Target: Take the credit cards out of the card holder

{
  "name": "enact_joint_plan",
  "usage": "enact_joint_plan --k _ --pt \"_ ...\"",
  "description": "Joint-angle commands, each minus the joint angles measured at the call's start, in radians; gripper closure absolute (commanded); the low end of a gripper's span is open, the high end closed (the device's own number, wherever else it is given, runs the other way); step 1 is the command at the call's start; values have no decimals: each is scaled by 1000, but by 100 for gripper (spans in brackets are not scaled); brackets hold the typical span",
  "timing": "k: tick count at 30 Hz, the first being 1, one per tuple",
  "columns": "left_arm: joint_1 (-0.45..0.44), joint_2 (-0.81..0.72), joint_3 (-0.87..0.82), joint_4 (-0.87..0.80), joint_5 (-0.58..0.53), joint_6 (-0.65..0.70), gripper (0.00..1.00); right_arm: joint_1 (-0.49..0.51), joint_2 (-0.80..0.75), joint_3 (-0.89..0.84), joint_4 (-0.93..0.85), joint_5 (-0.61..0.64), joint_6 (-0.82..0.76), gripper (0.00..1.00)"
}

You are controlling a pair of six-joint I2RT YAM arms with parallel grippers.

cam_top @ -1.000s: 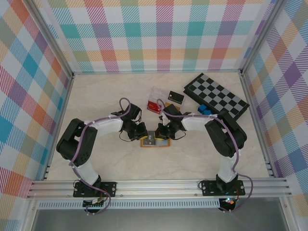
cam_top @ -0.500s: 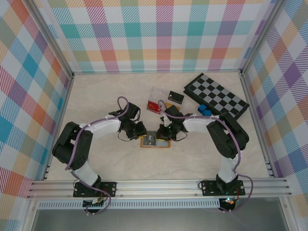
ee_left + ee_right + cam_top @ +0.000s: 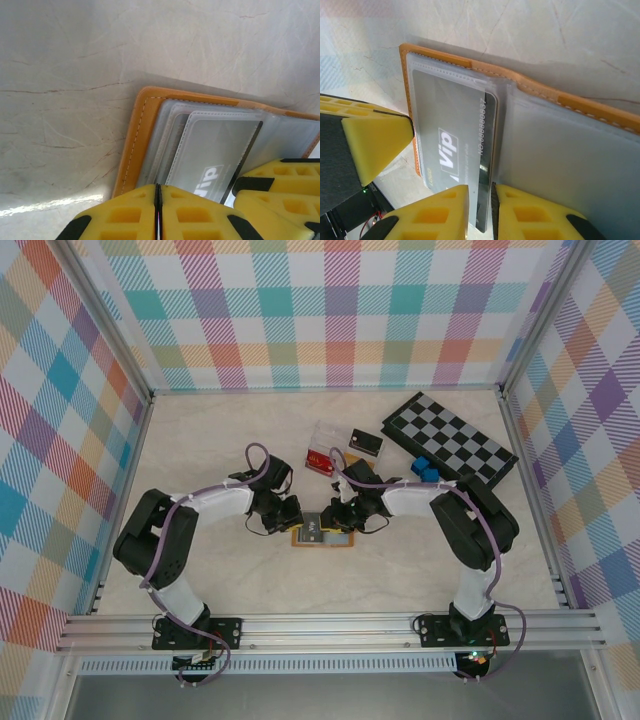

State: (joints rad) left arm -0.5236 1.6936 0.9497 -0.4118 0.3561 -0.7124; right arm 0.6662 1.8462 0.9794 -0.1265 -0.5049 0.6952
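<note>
The card holder (image 3: 322, 536) lies open on the table, tan-orange with clear inner pockets (image 3: 145, 120) (image 3: 555, 100). A dark credit card (image 3: 455, 135) printed "Vip" sticks partway out of a pocket (image 3: 220, 155). My right gripper (image 3: 480, 210) is open by a narrow gap, and the card's free edge sits between its yellow fingertips, against the right pad. My left gripper (image 3: 158, 205) is shut with nothing visible between its tips, which sit over the holder's edge next to the card. In the top view both grippers meet over the holder, left (image 3: 296, 518) and right (image 3: 340, 520).
A black-grey chequered board (image 3: 450, 440) lies at the back right with small blue cubes (image 3: 428, 468) by its near edge. A clear compartment tray (image 3: 326, 448) and a small dark object (image 3: 365, 443) sit just behind the grippers. Checked walls enclose the table.
My right gripper's jaws have parted slightly around the dark card's edge. The left arm has shifted a little. The holder stays in place.
</note>
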Motion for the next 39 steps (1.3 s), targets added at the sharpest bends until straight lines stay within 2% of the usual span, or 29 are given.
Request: enact_joint_plan --k 1,14,23,32,39 --pt "-8 18 -18 10 20 8 90 -6 26 13 0 -25 -2 80" --pt "-10 35 -26 11 19 4 91 -7 67 27 5 -60 -16 84" --pt "-10 -38 23 -74 -40 39 91 -7 68 39 -37 -25 -32 91" --pt "-14 -15 -3 36 56 5 91 -7 58 41 -72 -1 -46 93" --pt "-19 33 -7 63 64 -3 91 -7 55 51 -91 1 -52 93"
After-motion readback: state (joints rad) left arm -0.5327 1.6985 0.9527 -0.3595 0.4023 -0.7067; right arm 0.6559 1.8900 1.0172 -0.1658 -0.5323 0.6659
